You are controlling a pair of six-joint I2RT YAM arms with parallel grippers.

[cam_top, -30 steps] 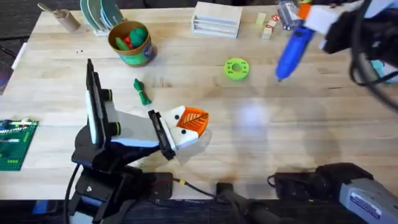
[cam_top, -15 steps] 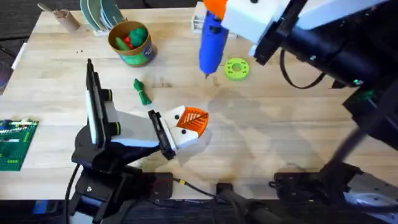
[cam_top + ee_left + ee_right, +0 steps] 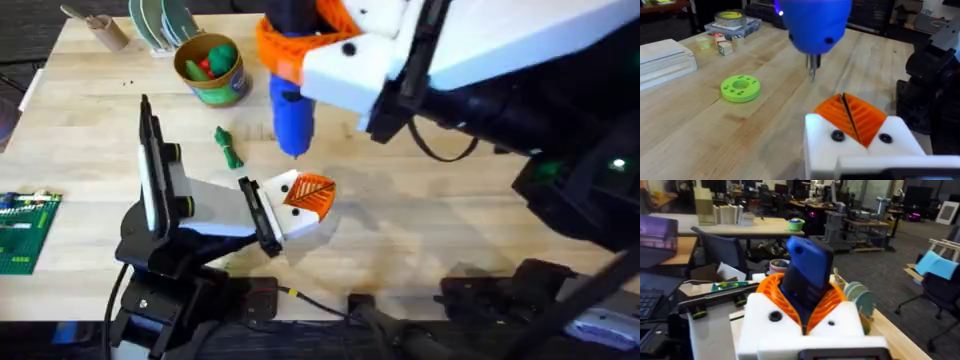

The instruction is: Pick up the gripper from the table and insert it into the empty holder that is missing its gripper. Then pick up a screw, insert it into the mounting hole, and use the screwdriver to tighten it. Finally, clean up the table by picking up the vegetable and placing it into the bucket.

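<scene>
One screwdriver (image 3: 292,110) clamped in the right gripper (image 3: 300,50); left gripper (image 3: 305,200) pads pressed together; one vegetable (image 3: 229,148); one bucket (image 3: 211,70).

Even, bright light on the worktop (image 3: 450,200), with soft shadows; the right claw (image 3: 300,45) looms large and blurred; the room behind it is dim.

The screwdriver (image 3: 292,105) hangs just behind the left tool (image 3: 308,197).
</scene>
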